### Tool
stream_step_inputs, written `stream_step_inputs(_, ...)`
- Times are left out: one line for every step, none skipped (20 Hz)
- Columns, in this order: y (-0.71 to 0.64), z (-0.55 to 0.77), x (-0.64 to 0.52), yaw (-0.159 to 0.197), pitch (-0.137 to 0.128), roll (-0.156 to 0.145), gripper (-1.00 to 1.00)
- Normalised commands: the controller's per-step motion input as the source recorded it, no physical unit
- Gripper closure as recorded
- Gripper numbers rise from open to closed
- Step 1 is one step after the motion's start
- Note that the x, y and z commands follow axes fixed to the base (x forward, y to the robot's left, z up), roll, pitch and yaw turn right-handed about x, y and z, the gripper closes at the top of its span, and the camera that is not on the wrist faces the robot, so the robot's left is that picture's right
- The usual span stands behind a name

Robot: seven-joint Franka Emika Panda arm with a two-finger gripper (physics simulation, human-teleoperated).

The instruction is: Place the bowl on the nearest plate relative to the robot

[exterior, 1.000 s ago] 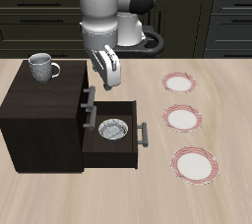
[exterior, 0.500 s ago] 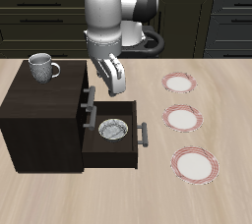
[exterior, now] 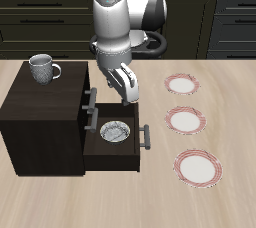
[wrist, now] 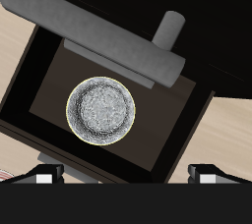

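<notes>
The bowl is small, grey-white and speckled inside. It sits in the open drawer of the dark cabinet. In the wrist view the bowl lies ahead of the fingertips and a little left of the middle between them. My gripper hangs above the drawer's back edge, well above the bowl, open and empty. Its fingertips show wide apart in the wrist view. Three alike red-rimmed white plates lie in a row beside the cabinet. The plate farthest back is the one nearest the robot's base.
A grey handled mug stands on the dark cabinet top. The drawer's handle sticks out toward the plates. The middle plate and the front plate lie nearer the table's front edge.
The arm has swung forward and lowered, bringing the gripper from behind the open drawer to above it. The bowl, plates and mug have not moved.
</notes>
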Motion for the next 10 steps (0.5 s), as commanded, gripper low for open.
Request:
stream_step_inputs(0.04, -0.26, 0.07, -0.066, 0.022, 0.028, -1.0)
stream_step_inputs(0.09, -0.1, 0.06, 0.013, -0.062, 0.038, -1.0)
stream_step_inputs(0.12, -0.15, 0.14, 0.055, -0.026, 0.027, -1.0)
stream_step_inputs(-0.04, -0.15, 0.2, 0.031, -0.006, 0.028, -1.0)
stream_step_inputs(-0.06, -0.15, 0.16, -0.036, -0.011, 0.028, -1.0)
stream_step_inputs(0.03, -0.07, 0.08, 0.011, -0.051, 0.015, -1.0)
stream_step_inputs(-0.02, -0.18, 0.13, 0.026, 0.007, 0.007, -1.0)
stream_step_inputs(0.09, -0.27, 0.17, -0.001, -0.054, 0.052, -1.0)
stream_step_inputs(-0.07, -0.11, 0.1, 0.025, 0.013, -0.008, -1.0)
stream_step_inputs(-0.09, -0.11, 0.12, 0.012, -0.008, 0.004, -1.0)
